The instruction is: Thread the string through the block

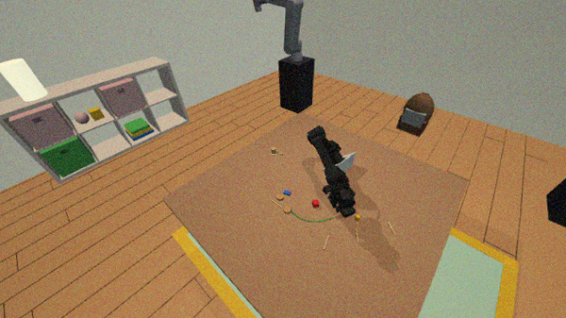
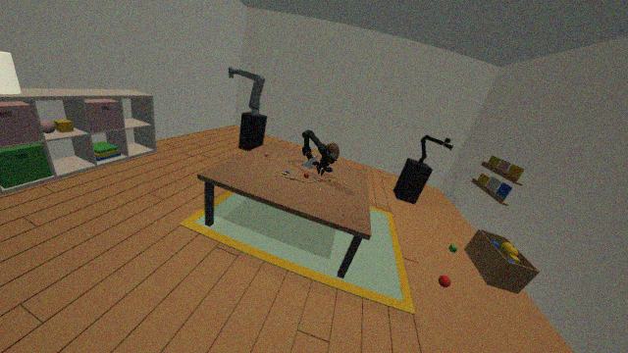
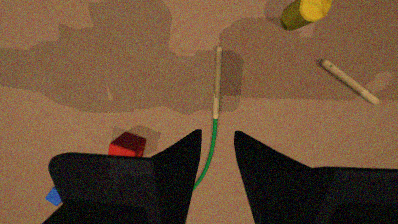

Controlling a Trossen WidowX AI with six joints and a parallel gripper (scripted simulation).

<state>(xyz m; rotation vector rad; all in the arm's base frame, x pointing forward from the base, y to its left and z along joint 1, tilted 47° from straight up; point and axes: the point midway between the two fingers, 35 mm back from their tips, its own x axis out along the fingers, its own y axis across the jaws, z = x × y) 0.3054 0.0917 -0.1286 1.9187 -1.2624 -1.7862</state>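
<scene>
The string's stick (image 3: 218, 82) lies on the table just ahead of the fingertips in the wrist view. The green string (image 3: 213, 145) (image 1: 314, 221) runs from it back between and under the fingers to a round button (image 1: 287, 210). My gripper (image 3: 217, 135) is partly open and empty, above the string close to the stick's tied end. In the top view the gripper hides most of the stick. A pale grey block (image 1: 346, 162) (image 2: 309, 162) stands behind the arm; its hole cannot be made out.
A red cube (image 3: 126, 145) (image 1: 315, 204) and a blue block (image 3: 54, 196) (image 1: 287, 192) are left of the gripper in the wrist view. A yellow cylinder (image 3: 316, 9) (image 1: 357, 217) and a loose stick (image 3: 350, 81) lie ahead right. Other loose sticks and another button (image 1: 280, 197) lie around.
</scene>
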